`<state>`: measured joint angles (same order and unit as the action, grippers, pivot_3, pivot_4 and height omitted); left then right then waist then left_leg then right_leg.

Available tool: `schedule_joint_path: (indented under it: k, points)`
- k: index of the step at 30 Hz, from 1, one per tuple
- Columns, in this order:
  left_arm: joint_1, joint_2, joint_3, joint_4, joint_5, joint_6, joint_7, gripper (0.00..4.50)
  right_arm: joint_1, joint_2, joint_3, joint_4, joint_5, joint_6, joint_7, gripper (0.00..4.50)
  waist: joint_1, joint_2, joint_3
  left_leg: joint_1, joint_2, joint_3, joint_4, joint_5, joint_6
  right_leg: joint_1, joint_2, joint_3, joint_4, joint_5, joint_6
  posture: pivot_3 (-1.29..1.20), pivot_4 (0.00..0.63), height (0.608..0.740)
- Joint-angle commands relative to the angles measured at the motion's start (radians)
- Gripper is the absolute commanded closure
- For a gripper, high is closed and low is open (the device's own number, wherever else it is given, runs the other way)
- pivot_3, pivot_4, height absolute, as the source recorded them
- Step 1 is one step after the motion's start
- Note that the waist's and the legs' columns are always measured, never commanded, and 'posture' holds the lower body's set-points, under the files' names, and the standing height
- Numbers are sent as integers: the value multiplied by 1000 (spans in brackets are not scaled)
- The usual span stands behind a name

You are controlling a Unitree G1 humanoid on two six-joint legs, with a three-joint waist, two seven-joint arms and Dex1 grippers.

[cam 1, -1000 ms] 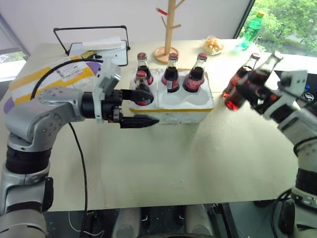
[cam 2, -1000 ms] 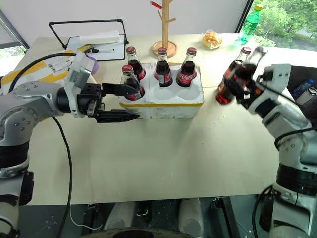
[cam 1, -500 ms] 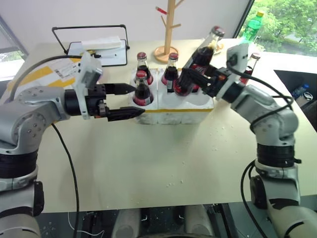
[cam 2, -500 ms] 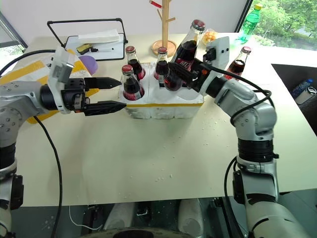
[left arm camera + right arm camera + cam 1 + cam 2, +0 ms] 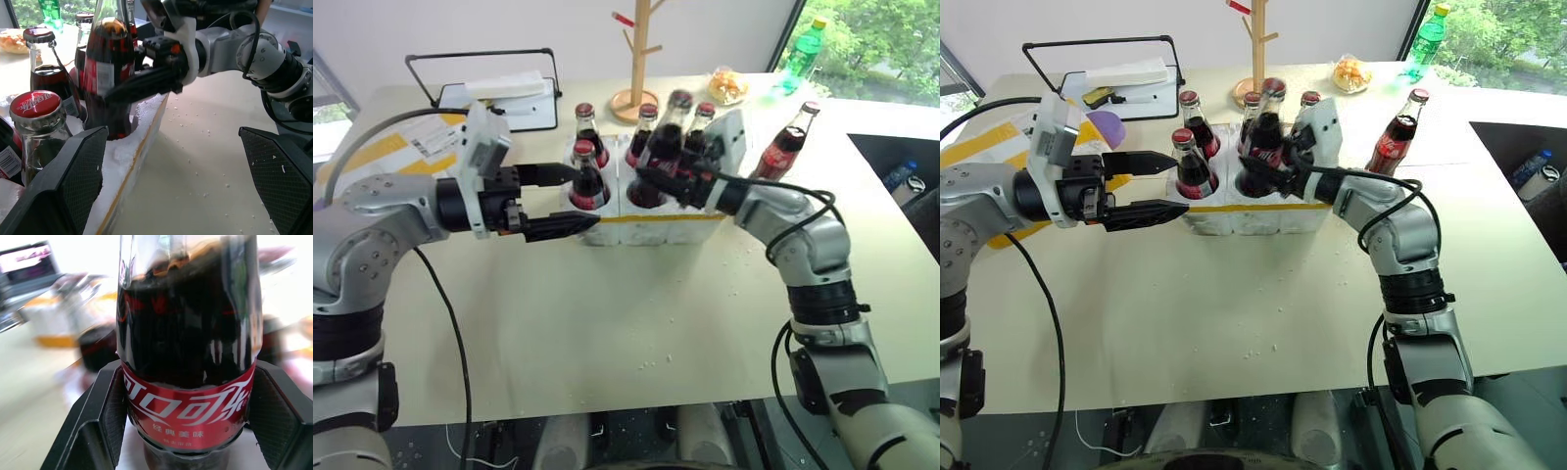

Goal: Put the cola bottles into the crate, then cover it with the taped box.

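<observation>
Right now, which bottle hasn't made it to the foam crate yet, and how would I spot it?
Find the white foam crate with the yellow band, mid-table. Just past its right end, toward the window, one cola bottle stands alone on the bare tabletop. Unlike the others, it sits in no well, and no gripper touches it.

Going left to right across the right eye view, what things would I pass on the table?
Taped box → left gripper → crate → lone cola bottle → green bottle.
</observation>
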<state>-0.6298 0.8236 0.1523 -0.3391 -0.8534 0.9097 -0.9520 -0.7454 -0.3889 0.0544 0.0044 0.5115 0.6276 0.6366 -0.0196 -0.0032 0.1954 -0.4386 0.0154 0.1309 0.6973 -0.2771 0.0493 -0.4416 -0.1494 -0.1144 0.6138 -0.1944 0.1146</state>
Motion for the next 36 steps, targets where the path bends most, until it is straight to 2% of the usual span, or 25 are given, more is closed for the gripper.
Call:
schedule_joint_path:
  k: [1,6,8,10,16,18,24,26,30,36]
  points:
    - [-12,10,16,-25,-4,-26,-4,0,-24,-1,33,-50,-22,-19,47,1764,0,0,0,0,0,0,0,0,0,0,0,0,0,0,0,0,150,740]
    - [-13,7,2,-27,4,-39,-11,0,-22,-9,84,10,-114,-54,72,1764,-1,0,0,0,0,0,0,0,0,0,0,0,0,0,0,0,150,740]
    - [-21,4,-5,-24,3,-44,-12,0,-29,-2,89,53,-141,-58,71,703,-1,0,0,0,0,0,0,0,0,0,0,0,0,0,0,0,150,740]
    - [-26,2,-12,-22,4,-49,-13,0,-32,4,87,74,-154,-56,76,75,-1,-1,0,0,0,0,0,0,0,0,0,0,0,0,0,0,150,740]
    - [-39,-13,-30,-14,5,-58,-20,0,-25,-13,47,42,-143,-20,87,75,0,-1,-1,1,0,0,0,0,-1,1,0,0,0,0,0,0,150,740]
    - [-44,-21,-39,-12,6,-60,-22,0,-6,-34,-8,-14,-111,15,71,75,5,-1,0,1,0,0,0,0,-1,1,0,0,0,0,0,0,150,740]
    - [-71,-44,-75,27,24,-77,-50,0,160,-165,-314,-312,49,247,-43,75,29,-1,0,-1,-1,0,1,0,0,1,-1,-1,-1,0,0,0,150,740]
    - [-83,-52,-86,43,33,-85,-61,0,235,-196,-379,-374,62,292,-81,75,32,-1,-1,-1,-1,0,1,0,-1,1,0,-1,-1,0,0,0,150,740]
    - [-124,-85,-124,89,59,-108,-84,0,368,-194,-522,-448,61,333,-195,75,31,-1,-1,0,-1,0,1,0,-1,1,0,-1,-1,0,0,0,150,740]
    - [-171,-121,-153,132,88,-128,-113,0,398,-175,-541,-385,-17,239,-319,75,24,-1,-1,1,-1,0,1,0,-1,0,0,0,-1,0,0,0,150,740]
